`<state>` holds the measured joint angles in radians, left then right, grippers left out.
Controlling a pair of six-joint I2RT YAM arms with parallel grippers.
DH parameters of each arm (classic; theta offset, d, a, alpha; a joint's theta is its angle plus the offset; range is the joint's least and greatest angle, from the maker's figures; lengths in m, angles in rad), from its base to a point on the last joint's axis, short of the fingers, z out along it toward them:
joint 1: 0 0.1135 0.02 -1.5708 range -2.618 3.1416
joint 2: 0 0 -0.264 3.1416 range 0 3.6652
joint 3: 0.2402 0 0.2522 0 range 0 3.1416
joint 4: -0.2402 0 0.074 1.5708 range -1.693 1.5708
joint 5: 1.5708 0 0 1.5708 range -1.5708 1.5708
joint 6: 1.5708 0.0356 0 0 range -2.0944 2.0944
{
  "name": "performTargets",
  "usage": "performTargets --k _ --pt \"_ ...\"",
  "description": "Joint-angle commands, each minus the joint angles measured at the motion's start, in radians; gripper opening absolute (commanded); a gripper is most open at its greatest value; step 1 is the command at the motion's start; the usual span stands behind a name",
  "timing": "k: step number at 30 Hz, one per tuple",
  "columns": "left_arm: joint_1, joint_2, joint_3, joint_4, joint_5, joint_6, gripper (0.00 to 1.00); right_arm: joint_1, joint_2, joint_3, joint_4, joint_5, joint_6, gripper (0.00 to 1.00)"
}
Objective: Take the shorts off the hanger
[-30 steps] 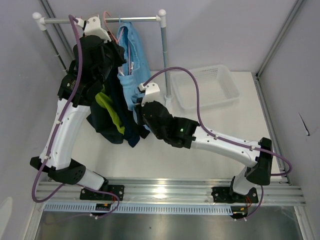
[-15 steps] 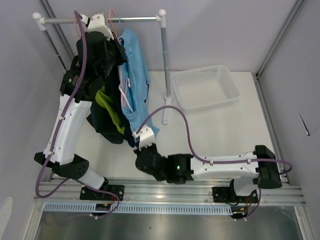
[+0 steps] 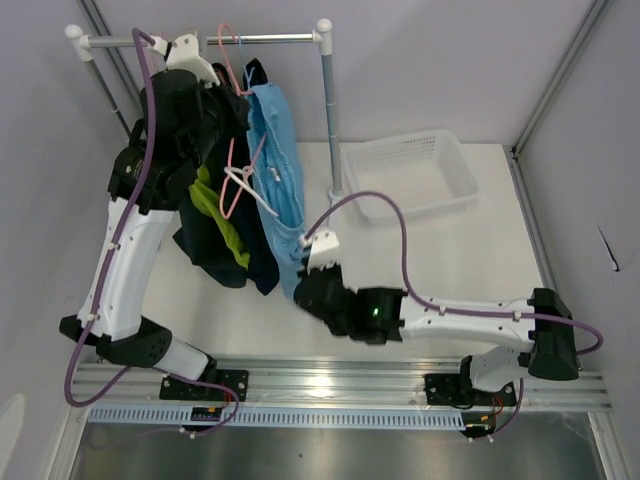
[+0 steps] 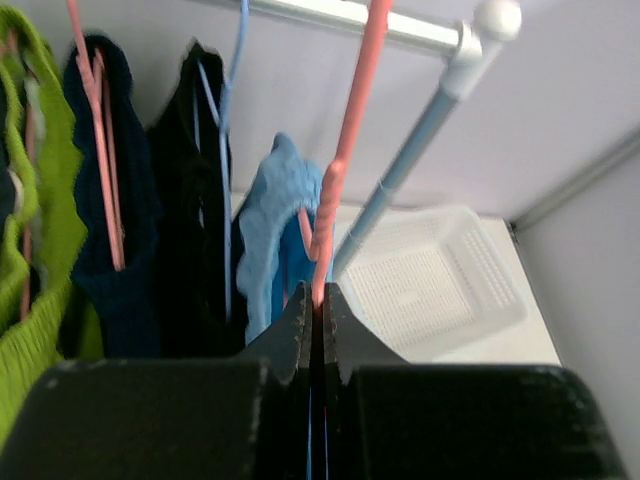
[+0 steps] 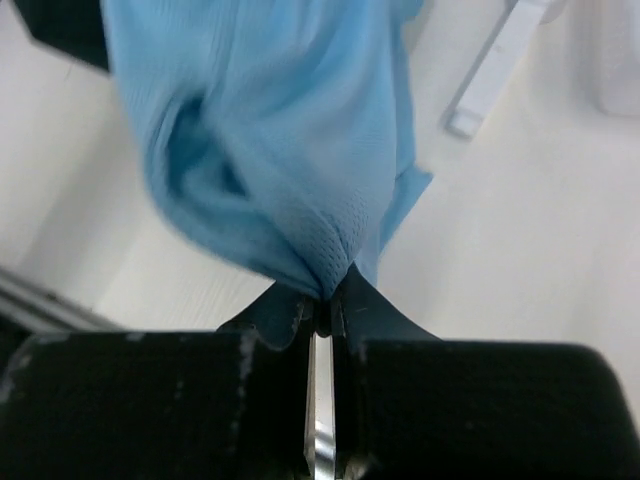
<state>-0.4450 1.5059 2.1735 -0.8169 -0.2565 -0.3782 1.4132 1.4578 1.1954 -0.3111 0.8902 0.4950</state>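
Overhead view down on rack point(image 3: 290, 38), close wrist views, shared blue shorts point(image 3: 277, 165)

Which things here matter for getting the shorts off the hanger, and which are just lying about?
Job: light blue shorts, in the right gripper; pink hanger, in the left gripper; lime green shorts, navy shorts and black shorts hanging alongside.
Lying about: white basket; rack.

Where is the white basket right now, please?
In the top view, the white basket sits at the back right, just right of the rack's upright pole.
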Motion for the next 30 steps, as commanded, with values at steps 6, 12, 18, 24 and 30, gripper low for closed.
performTargets --k 6,12,18,24,30 --pt "-0.069 -0.381 -0.44 0.094 0.284 -0.174 0.0 -0.431 0.009 0.413 0.109 -0.206 -0.275 0.0" --pt "-0.104 -0.614 -0.621 0.113 0.329 -0.205 0.0 -0.612 0.013 0.601 0.096 -0.278 -0.317 0.0" --pt "-0.103 -0.674 -0.598 0.025 0.329 -0.16 0.0 -0.792 0.166 0.97 -0.021 -0.375 -0.354 0.0" --pt "-0.104 -0.754 -0.797 0.105 0.348 -0.163 0.0 -0.914 0.438 1.374 -0.051 -0.445 -0.406 0.0" --pt "-0.103 -0.777 -0.879 0.125 0.356 -0.14 0.0 -1.049 0.495 1.383 0.177 -0.476 -0.374 0.0"
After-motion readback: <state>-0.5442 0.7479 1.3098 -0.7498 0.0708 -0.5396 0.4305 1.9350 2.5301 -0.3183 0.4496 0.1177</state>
